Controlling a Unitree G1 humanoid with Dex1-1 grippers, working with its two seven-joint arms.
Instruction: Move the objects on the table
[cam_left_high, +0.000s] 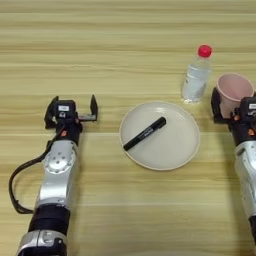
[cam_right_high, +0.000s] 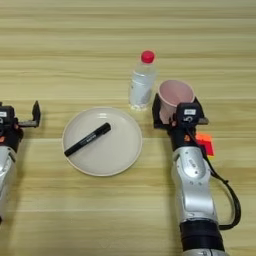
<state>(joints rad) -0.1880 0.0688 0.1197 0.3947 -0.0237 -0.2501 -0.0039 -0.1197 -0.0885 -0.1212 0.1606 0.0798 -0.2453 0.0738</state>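
Nearest the camera, both forearms rose from the bottom edge of the table (cam_left_high: 125, 30), silver casings with black cuffs, a black cable looping off the outer side of each.

Left gripper (cam_left_high: 71, 111) sat on the left of the table, well clear of the plate. Its two black fingers stood wide apart, one at each side of the wrist block, holding nothing; bare wood showed between them.

Mid-table lay a round cream plate (cam_left_high: 175, 145). A slim black marker pen (cam_left_high: 145, 133) lay inside it, slanted, its lower end toward the plate's left rim and its upper end toward the middle. The pen rested flat on the plate and touched neither gripper.

To the right of the plate, the right gripper (cam_right_high: 176, 107) was at the pale pink cup (cam_right_high: 176, 95). One black finger stood against the cup's left wall; the other was on the cup's right side, partly hidden behind the wrist block. The fingers bracketed the cup's lower body, but whether they actually pressed on it could not be told. The cup stood upright, mouth open to the camera, on the table just right of the plate.

Just right of the right wrist, a small patch of red and orange (cam_right_high: 205, 145) showed, mostly hidden by the arm; it may have been the puzzle cube, not certain.

Farthest back, a clear plastic bottle (cam_right_high: 141, 85) with a red cap stood upright, just left of the cup and just beyond the plate's far rim.
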